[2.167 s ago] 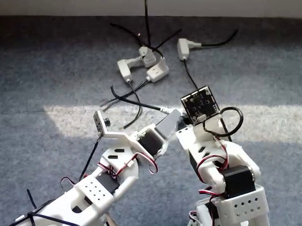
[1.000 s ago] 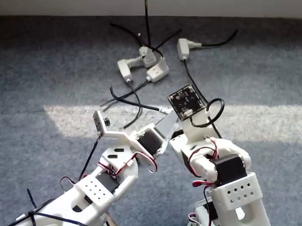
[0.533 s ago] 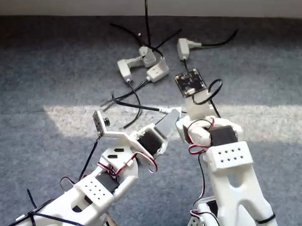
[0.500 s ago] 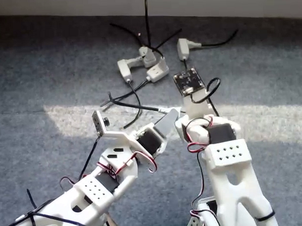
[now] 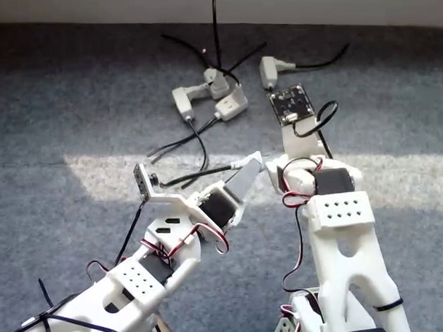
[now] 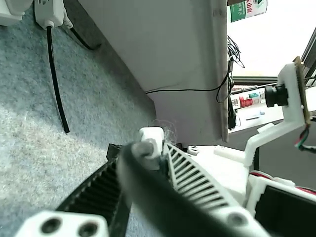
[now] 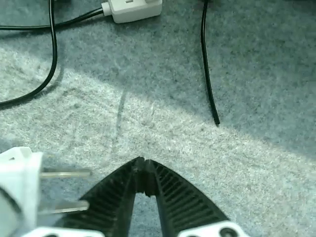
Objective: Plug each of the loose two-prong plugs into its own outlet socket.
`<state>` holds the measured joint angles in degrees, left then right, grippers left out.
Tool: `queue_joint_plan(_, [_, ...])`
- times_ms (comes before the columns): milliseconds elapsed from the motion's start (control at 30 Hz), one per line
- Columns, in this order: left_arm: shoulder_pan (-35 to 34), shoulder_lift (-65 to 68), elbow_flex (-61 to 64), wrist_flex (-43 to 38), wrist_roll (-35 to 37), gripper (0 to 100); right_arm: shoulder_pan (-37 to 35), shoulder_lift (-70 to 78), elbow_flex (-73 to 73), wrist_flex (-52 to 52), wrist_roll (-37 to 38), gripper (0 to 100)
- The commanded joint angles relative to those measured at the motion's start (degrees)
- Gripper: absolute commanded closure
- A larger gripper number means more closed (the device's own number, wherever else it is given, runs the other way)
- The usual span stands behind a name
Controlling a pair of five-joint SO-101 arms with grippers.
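Observation:
My left gripper [image 5: 248,167] is shut on a white two-prong plug [image 5: 245,164] near the table's middle, its black cord [image 5: 196,175] trailing left. In the left wrist view the plug's white body [image 6: 151,140] sits at the fingertips. In the right wrist view the same plug [image 7: 19,174] hangs beside my right gripper [image 7: 144,167], prongs [image 7: 64,173] pointing toward it. The right gripper is shut with nothing in it, low over the carpet. A white outlet socket [image 7: 131,8] lies ahead. Several white sockets and plugs [image 5: 232,105] lie at the back.
The right arm's wrist board [image 5: 291,105] stands over the carpet in front of a white plug [image 5: 269,68]. A loose black cord end [image 7: 209,79] lies on the carpet ahead of the right gripper. Black cords [image 5: 177,143] cross the carpet at the back centre. A wall runs behind.
The right arm has shifted slightly forward and right and dipped lower, beside the left gripper. The held plug's cord has been dragged nearer and now lies flatter. The left arm has barely moved.

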<state>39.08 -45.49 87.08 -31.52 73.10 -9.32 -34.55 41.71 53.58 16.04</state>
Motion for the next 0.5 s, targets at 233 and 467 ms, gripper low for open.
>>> queue_joint_plan(233, [0.6,-0.4,-0.4,-0.2,0.0,99,3.4,-3.3,-4.3,4.2,0.3,99.2])
queue_joint_plan(467, [-8.3,0.0,-4.4,2.5,-3.7,99,14.5,-10.6,-4.4,15.6,0.3,97.8])
